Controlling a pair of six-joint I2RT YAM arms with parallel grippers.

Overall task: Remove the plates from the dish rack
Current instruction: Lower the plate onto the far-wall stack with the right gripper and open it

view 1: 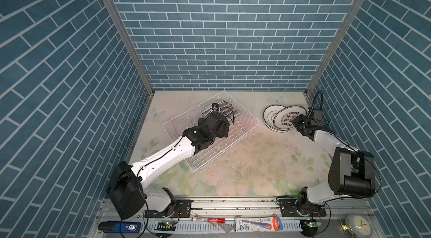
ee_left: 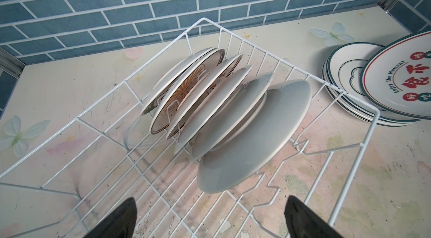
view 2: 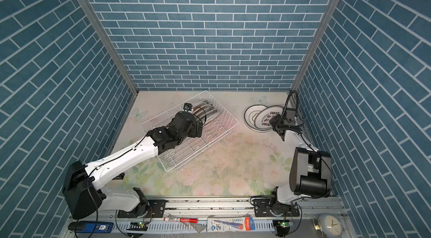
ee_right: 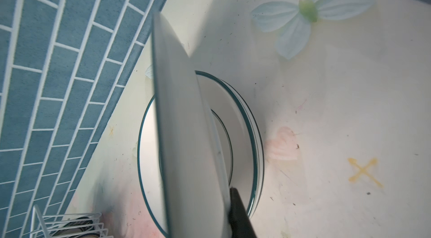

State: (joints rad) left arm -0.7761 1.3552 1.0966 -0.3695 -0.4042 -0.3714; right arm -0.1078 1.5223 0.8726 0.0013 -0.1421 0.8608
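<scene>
Blue brick-patterned walls with white lines surround a cream table printed with pastel roses, leaves and butterflies. The wire rack is white. Its plates show plain white backs; the sunburst plate is orange-rayed. Stacked plates are white with dark green rings; the lettered plate bears red characters and red and green dots.

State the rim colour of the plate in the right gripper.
Dark green; the plate shows best in the left wrist view.
</scene>
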